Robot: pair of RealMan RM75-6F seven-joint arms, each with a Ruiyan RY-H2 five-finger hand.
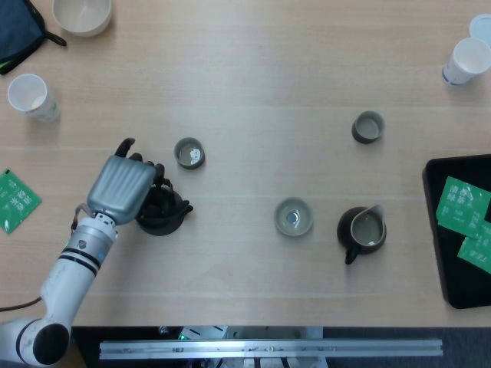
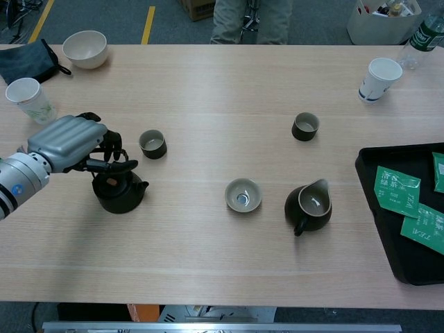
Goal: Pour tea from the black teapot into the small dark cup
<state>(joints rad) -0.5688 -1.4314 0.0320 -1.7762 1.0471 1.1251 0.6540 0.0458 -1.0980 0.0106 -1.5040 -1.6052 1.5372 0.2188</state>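
The left hand [image 2: 69, 143] is positioned over the black teapot [image 2: 119, 193], fingers curled around its handle, gripping it. The teapot rests on the bench [image 2: 222, 229], near the small dark cup [image 2: 152, 144].

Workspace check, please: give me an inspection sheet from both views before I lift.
Surface: pale wooden table, no spill seen.
Job's things: black teapot upright at the left; small dark cup just beyond it, apart.
Clutter: pale bowl, dark pitcher, second dark cup, paper cups, white bowl, black tray with green tea packets.
Hands: left hand on the teapot's handle, whether it grips it cannot be told; right hand not in view.
Cables: a thin one at the left edge, by the left arm.
Surroundings: a person's legs beyond the far edge.
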